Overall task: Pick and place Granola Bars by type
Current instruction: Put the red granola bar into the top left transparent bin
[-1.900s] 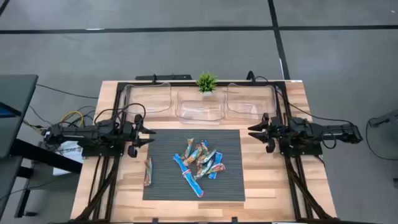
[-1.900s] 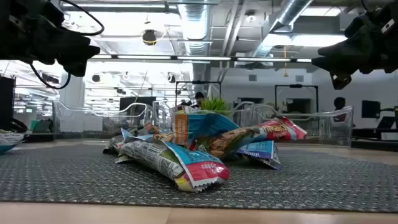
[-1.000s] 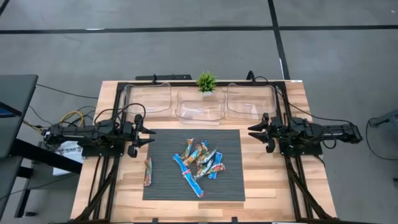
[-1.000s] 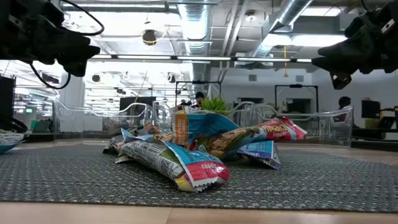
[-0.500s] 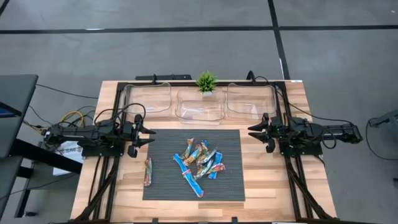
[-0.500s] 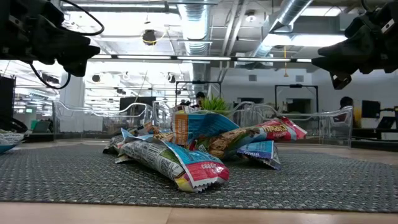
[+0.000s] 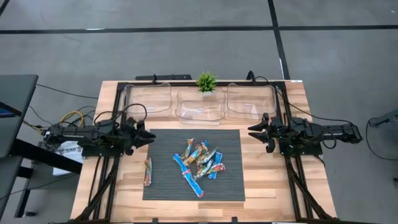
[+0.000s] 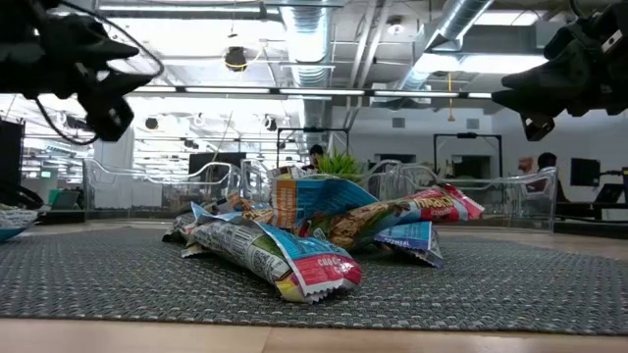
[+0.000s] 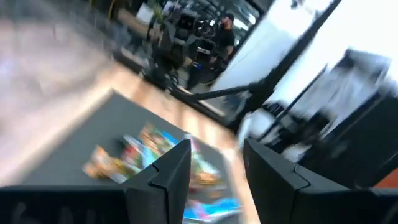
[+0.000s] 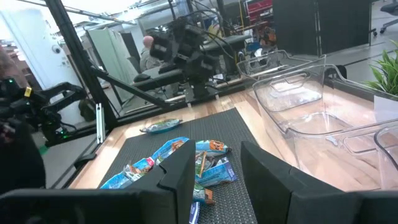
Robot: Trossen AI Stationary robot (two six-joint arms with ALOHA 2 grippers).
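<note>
Between both end effectors, Granola Bars [image 7: 200, 163], untouched

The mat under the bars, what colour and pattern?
Dark grey mat with fine parallel ribs, clearest in the high view.

I see the Granola Bars [image 7: 199, 163] in bright blue and in tan, orange and red mixed print, with white patches and small dark lettering on the wrappers. They lie on a dark grey ribbed mat [image 7: 163, 184]. The table [image 7: 261, 180] is pale wood in light planks. My 2 arms are black. The 3 bins [image 7: 200, 106] are clear, and the plant [image 7: 206, 81] is green.
</note>
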